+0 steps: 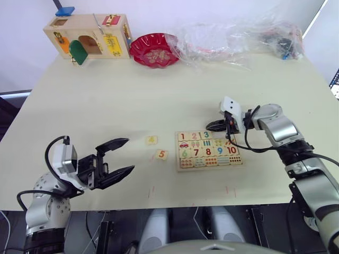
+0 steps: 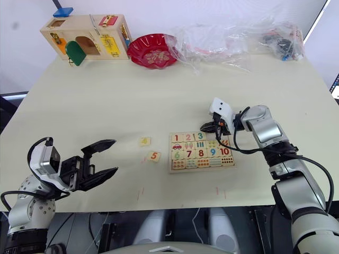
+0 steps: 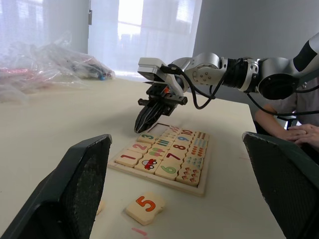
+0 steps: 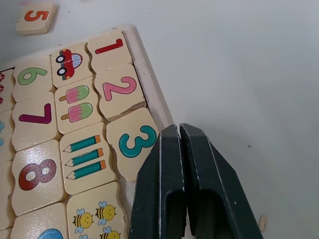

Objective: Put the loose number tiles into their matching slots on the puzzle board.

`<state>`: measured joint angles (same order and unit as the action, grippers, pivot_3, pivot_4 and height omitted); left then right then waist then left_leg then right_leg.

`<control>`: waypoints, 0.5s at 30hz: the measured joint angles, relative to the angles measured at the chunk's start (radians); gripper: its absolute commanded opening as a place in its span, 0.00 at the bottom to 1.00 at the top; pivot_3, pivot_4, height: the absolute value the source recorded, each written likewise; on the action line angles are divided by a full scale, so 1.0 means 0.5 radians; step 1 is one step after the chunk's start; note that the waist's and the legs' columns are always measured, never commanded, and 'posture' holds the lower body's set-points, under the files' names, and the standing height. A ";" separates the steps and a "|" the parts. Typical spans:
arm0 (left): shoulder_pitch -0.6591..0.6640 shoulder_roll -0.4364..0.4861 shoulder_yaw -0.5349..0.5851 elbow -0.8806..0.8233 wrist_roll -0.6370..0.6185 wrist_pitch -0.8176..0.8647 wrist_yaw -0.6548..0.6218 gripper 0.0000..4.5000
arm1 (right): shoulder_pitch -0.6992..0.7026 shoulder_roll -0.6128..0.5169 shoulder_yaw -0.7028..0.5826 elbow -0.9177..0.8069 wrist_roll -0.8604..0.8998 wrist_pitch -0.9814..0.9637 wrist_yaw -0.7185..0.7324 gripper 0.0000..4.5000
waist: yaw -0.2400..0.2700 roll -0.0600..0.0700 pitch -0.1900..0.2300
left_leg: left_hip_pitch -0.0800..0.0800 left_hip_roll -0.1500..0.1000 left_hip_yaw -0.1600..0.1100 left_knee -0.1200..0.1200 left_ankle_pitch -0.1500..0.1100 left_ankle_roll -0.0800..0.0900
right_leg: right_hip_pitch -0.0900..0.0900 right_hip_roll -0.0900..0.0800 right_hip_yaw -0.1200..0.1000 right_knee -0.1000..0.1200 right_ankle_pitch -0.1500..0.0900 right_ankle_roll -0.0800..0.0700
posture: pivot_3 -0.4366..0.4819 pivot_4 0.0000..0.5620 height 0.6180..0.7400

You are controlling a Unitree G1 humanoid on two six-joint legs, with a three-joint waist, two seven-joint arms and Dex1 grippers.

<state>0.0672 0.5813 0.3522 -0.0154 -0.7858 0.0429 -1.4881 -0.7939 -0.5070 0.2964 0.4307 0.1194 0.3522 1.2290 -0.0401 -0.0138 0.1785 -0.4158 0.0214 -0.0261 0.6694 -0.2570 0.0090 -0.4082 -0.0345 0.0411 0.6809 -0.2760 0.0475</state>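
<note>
Head views. Puzzle board (image 1: 210,150) on the pale surface (image 1: 159,95), front centre-right. Top row holds 1, 2, 3; the two slots beyond 3 look empty. Tile 4 (image 1: 151,139) and tile 5 (image 1: 162,154) lie loose on the surface just left of the board, apart from each other. Left pincer (image 1: 121,156) hovers with fingers wide apart, empty, left of both tiles and pointing toward them; it is the nearer arm, tile 5 closest. Right pincer (image 1: 214,126) hangs over the board's far edge by the 3.

Left wrist view. Tile 5 (image 3: 145,206) lies between the spread fingers (image 3: 79,184), the board (image 3: 164,162) beyond it.

Right wrist view. Fingers pressed together, holding nothing, at the board's rim beside tile 3 (image 4: 133,142).
</note>
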 measured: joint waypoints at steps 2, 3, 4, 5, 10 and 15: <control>0.002 0.000 0.000 0.000 0.000 0.000 0.001 1.00 | 0.001 0.000 0.001 -0.018 -0.002 0.016 0.015 0.02 | 0.000 0.000 0.000 | 0.000 0.000 0.000 0.000 0.000 0.000 | 0.000 0.000 0.000 0.000 0.000 0.000 | 0.48 0.27 1.00; 0.002 0.000 0.000 0.000 0.000 0.000 0.001 1.00 | 0.001 0.000 0.002 -0.021 -0.003 0.017 0.016 0.02 | 0.000 0.000 0.000 | 0.000 0.000 0.000 0.000 0.000 0.000 | 0.000 0.000 0.000 0.000 0.000 0.000 | 0.48 0.27 1.00; 0.002 0.000 0.000 0.000 0.000 0.000 0.001 1.00 | 0.001 0.000 0.002 -0.033 -0.005 0.023 0.018 0.02 | 0.000 0.000 0.000 | 0.000 0.000 0.000 0.000 0.000 0.000 | 0.000 0.000 0.000 0.000 0.000 0.000 | 0.48 0.27 1.00; 0.002 0.000 0.000 0.000 0.000 0.000 0.002 1.00 | 0.001 0.000 0.002 -0.040 -0.005 0.026 0.020 0.02 | 0.000 0.000 0.000 | 0.000 0.000 0.000 0.000 0.000 0.000 | 0.000 0.000 0.000 0.000 0.000 0.000 | 0.48 0.27 1.00; 0.009 0.000 0.000 0.000 0.000 -0.001 0.003 1.00 | 0.004 0.000 0.007 -0.044 -0.013 0.032 0.033 0.02 | 0.000 0.000 0.000 | 0.000 0.000 0.000 0.000 0.000 0.000 | 0.000 0.000 0.000 0.000 0.000 0.000 | 0.48 0.27 1.00; 0.014 0.000 0.000 0.000 0.000 -0.001 0.004 1.00 | 0.008 0.000 0.008 -0.044 -0.032 0.030 0.032 0.02 | 0.000 0.000 0.000 | 0.000 0.000 0.000 0.000 0.000 0.000 | 0.000 0.000 0.000 0.000 0.000 0.000 | 0.48 0.27 1.00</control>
<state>0.0740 0.5813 0.3522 -0.0155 -0.7858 0.0425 -1.4862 -0.7900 -0.5071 0.3006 0.4086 0.1033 0.3673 1.2452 -0.0400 -0.0138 0.1785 -0.4158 0.0214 -0.0261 0.6694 -0.2569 0.0090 -0.4082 -0.0345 0.0411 0.6810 -0.2760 0.0475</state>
